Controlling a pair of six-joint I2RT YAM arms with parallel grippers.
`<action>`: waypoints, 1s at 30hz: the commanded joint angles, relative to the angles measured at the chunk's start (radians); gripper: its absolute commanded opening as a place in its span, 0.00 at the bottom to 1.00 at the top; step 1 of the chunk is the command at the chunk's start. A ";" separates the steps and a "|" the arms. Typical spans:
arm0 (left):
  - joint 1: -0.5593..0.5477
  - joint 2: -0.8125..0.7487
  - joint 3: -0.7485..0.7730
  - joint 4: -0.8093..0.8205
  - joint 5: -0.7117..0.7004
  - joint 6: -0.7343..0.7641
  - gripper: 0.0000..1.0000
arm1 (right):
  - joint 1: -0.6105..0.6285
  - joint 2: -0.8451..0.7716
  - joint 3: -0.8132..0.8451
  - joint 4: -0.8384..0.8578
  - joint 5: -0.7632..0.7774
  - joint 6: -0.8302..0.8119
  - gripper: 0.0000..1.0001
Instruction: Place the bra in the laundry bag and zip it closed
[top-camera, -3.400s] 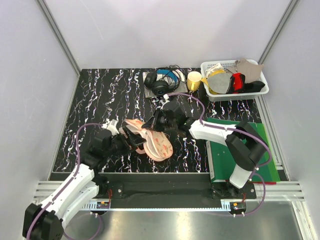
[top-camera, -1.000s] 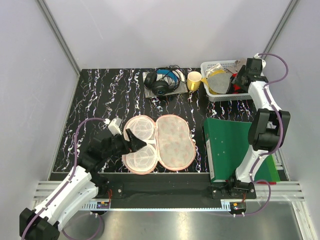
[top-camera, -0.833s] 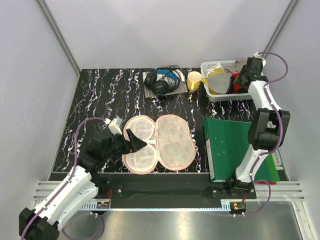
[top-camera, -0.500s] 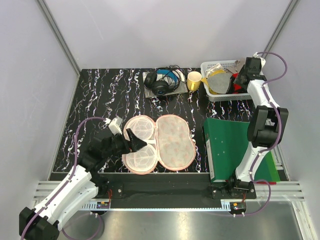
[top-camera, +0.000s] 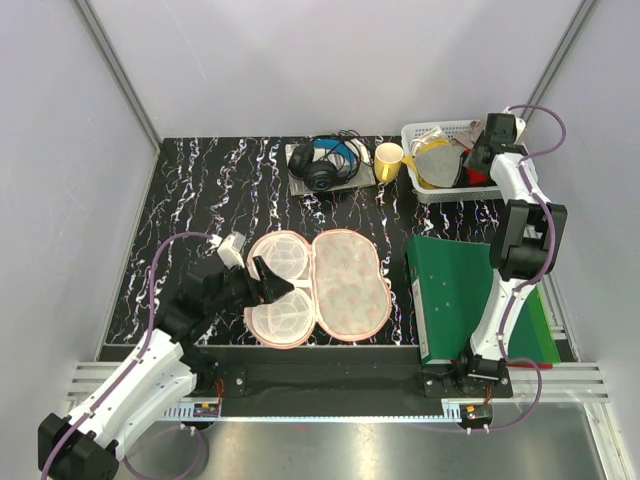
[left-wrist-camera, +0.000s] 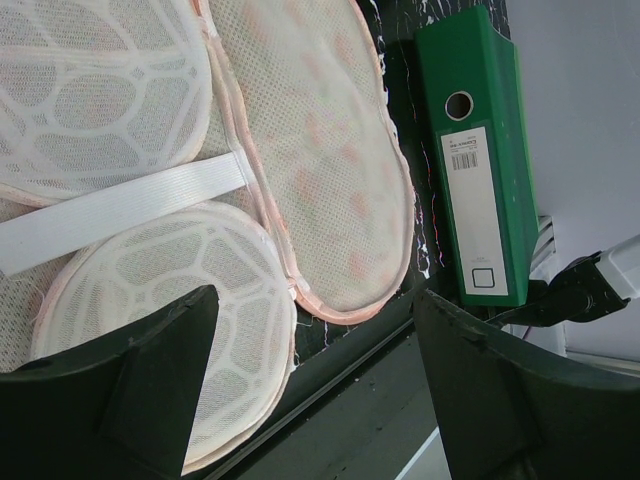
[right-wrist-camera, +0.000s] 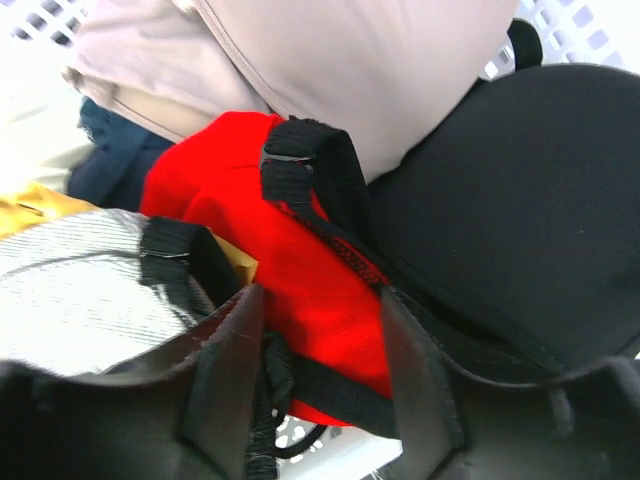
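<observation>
The laundry bag (top-camera: 320, 285) lies unzipped and spread flat on the table, its pale netted inside up (left-wrist-camera: 320, 170). My left gripper (top-camera: 262, 285) rests at the bag's left lobes, open, with nothing between its fingers (left-wrist-camera: 315, 400). The red bra (top-camera: 475, 172) lies in the white basket (top-camera: 420, 133) at the back right. My right gripper (top-camera: 482, 158) reaches down into that basket. In the right wrist view its fingers stand apart on either side of the bra (right-wrist-camera: 300, 270) and its black straps; the right gripper (right-wrist-camera: 320, 370) is open around the fabric.
A black padded piece (right-wrist-camera: 520, 220), a beige cloth (right-wrist-camera: 360, 60) and a grey striped cloth (right-wrist-camera: 80, 290) crowd the bra. A green binder (top-camera: 460, 300) lies right of the bag. Headphones (top-camera: 322, 165) and a yellow cup (top-camera: 388, 160) stand at the back.
Earlier both arms held the bunched bag; it now lies spread open. Over the last second the right gripper edged slightly left in the basket. The left arm stayed still.
</observation>
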 joint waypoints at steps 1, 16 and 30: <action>-0.004 0.001 0.050 0.011 0.014 0.028 0.83 | -0.007 -0.006 0.038 -0.029 0.045 -0.019 0.61; -0.004 0.012 0.059 0.011 0.015 0.033 0.83 | -0.030 -0.089 -0.019 -0.025 0.029 -0.056 0.69; -0.004 0.025 0.089 -0.005 0.015 0.036 0.83 | -0.053 -0.005 0.102 -0.026 -0.213 -0.023 0.00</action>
